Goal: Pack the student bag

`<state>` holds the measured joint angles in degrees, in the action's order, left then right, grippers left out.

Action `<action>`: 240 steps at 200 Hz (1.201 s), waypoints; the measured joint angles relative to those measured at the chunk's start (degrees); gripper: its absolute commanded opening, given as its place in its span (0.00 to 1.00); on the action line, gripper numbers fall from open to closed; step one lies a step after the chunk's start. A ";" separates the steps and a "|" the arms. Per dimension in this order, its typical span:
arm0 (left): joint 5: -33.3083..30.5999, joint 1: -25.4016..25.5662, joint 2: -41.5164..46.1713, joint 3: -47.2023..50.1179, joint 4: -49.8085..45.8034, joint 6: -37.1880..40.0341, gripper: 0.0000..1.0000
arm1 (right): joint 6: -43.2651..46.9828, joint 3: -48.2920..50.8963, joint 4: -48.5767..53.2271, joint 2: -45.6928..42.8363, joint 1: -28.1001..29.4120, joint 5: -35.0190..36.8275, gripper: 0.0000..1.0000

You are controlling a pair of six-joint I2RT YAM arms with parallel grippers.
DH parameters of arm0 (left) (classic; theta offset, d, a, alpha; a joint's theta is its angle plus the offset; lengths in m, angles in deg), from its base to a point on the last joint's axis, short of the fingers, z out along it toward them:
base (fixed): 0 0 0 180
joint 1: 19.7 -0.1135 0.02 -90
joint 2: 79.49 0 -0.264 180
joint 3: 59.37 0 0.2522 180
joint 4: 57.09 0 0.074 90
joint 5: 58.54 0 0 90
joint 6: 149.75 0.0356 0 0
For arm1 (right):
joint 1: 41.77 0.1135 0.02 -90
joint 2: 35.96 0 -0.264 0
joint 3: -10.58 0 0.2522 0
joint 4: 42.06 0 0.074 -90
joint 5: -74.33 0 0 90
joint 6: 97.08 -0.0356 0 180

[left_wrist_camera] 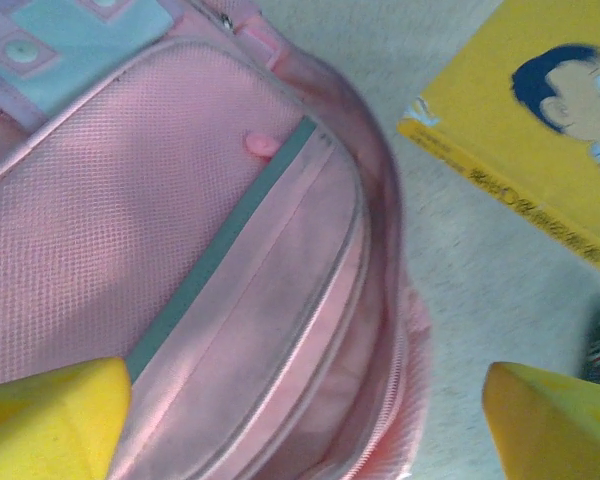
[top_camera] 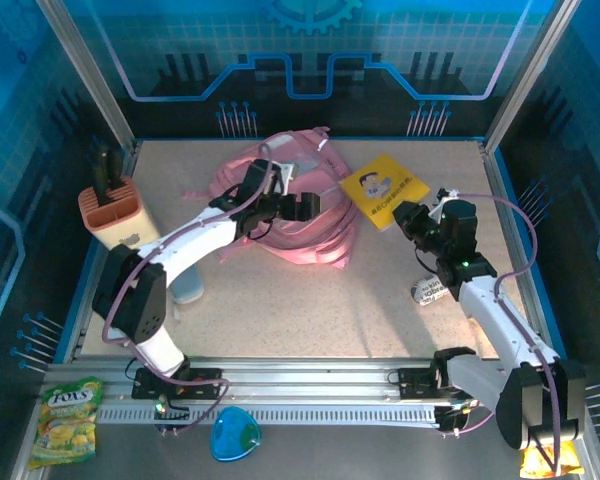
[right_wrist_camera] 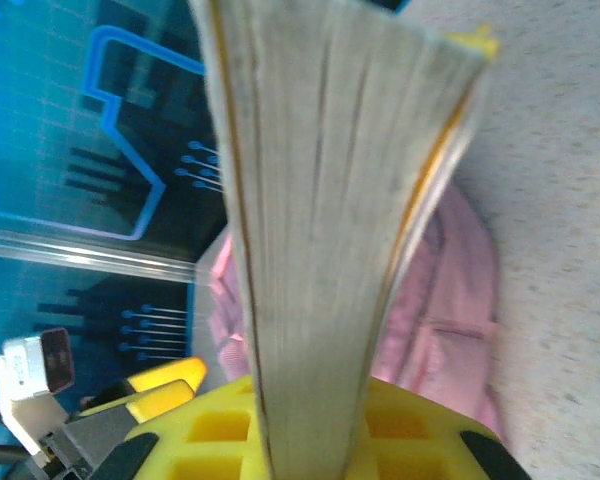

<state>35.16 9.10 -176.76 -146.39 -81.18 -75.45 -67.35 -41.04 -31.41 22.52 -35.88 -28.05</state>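
As it slumps, student bag (top_camera: 325,238), pink mesh, zip pkt

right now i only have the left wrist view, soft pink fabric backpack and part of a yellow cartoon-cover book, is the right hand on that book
Observer: Yes, the right hand is shut on the yellow cartoon-cover book at its near right edge.
Operator: where is my left hand over the bag
Observer: From above, the open left hand is over the right half of the soft pink fabric backpack, the side nearest the book.
Operator: anything else out there
Observer: An orange-topped cream plastic pen holder stands at the left edge of the table, apart from the backpack.
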 measured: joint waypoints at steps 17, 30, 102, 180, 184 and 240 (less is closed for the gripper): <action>-1.92 1.36 -3.69 -4.31 -4.00 4.52 0.81 | 1.55 0.00 3.65 -1.29 -1.05 0.02 0.00; -2.89 2.19 -6.40 -7.23 -6.93 7.52 0.78 | 2.29 0.00 5.40 -1.95 -1.64 -0.02 0.00; -8.33 4.39 -20.09 -20.87 -20.31 14.47 0.62 | 3.61 0.02 9.86 -3.21 -2.99 -0.22 0.00; -13.29 5.31 -25.92 -28.59 -26.10 14.60 0.37 | 3.58 0.07 10.25 -4.48 -3.23 -0.31 0.00; -13.35 5.33 -25.94 -28.76 -26.23 14.56 0.36 | 3.58 0.07 10.32 -4.52 -3.28 -0.31 0.00; -14.45 5.38 -25.75 -29.70 -26.71 14.62 0.08 | 3.65 0.37 11.39 -5.64 -3.34 -0.26 0.00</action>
<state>20.71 14.48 -202.51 -176.09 -107.88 -60.83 -63.70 -40.67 -20.02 16.88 -39.23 -28.31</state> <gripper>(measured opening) 0.112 0.139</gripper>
